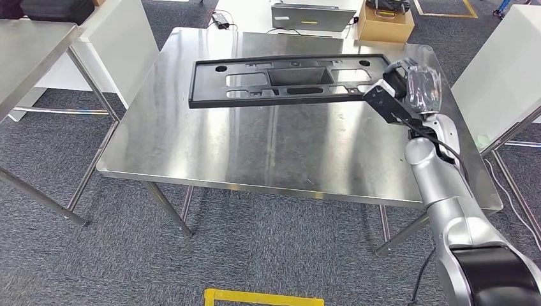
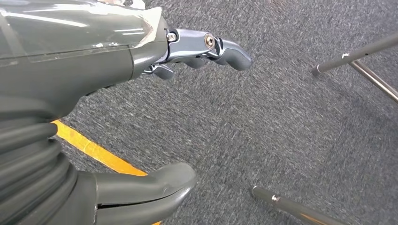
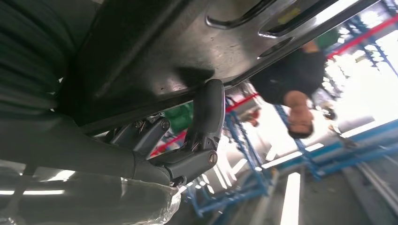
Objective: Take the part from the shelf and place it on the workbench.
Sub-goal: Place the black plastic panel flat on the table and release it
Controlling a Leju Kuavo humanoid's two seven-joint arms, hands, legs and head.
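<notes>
The right hand (image 1: 408,95) has the long black plastic part (image 1: 287,80) by its right-hand end, and the panel stretches out leftward from the fingers, hanging roughly level over the far half of the steel workbench (image 1: 255,159). There is its reflection in the shiny top beneath it; whether any edge touches the metal I cannot tell from the head view. Up close in the right wrist view, the part (image 3: 187,42) lies flat across the hand (image 3: 155,150), and one dark finger (image 3: 209,112) curls up against its glossy underside, pressed right onto the surface near a row of slots. The other fingers are tucked behind, closed narrow on the panel's edge. A firm grip, then, on the end of the part and nothing else. Past the panel a person in a dark top (image 3: 293,77) shows, beside blue racking (image 3: 244,140).

Now the left hand (image 2: 141,117): it hangs over grey carpet (image 2: 281,117), thumb (image 2: 155,185) and dark fingers (image 2: 216,49) well apart, nothing between them, touching nothing. A yellow floor line (image 2: 94,150) runs under it, and thin metal table legs (image 2: 356,54) stand nearby. On the far side of the workbench sits a cardboard box (image 1: 385,24).
</notes>
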